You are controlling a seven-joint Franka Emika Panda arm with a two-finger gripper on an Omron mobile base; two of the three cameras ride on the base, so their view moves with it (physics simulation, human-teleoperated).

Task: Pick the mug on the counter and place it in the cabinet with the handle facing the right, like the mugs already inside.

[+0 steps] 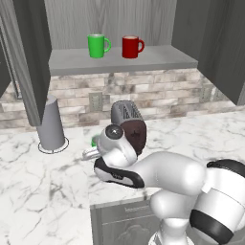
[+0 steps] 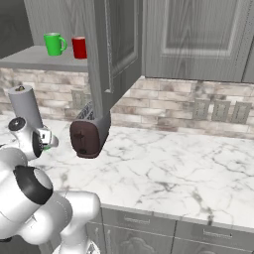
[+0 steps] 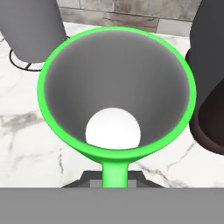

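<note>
Currently the white Franka arm with dark joints is folded low and forward over the broad white marble counter with grey veining [image 1: 33, 191], elbow bulging at lower right in the left base view, wrist bent down toward the slab. The two-finger gripper [image 1: 95, 146] sits at the end of the wrist, between the grey cylindrical canister [image 1: 51, 123] and the dark maroon toaster [image 1: 130, 125]; in the right base view the gripper [image 2: 49, 141] is seen just in front of that canister [image 2: 26, 105], left of the toaster [image 2: 89, 133].

Jaws: closed onto the green mug's handle, held apart by its thickness. In the hand view the camera looks straight into the small bright green glossy mug [image 3: 116, 94]: green rim, grey inner wall, white floor. The green loop handle [image 3: 115, 171] runs from the rim down to the bottom edge, directly between the finger tips, so the jaws appear clamped on the handle. The fingers themselves are mostly hidden behind it.

Mug position: low over the counter, just beside the toaster [image 3: 210, 87] on one side and near the canister [image 3: 28, 30] on the other. Whether its base touches the slab cannot be told. Only a sliver of green [image 1: 94, 140] shows past the wrist in the left base view.

Dark grey wood-grain wall cabinet [image 1: 119, 60]: open, pale shelf carrying a second green mug [image 1: 97, 46] and a red mug [image 1: 130, 47], side by side, handles pointing right.
</note>
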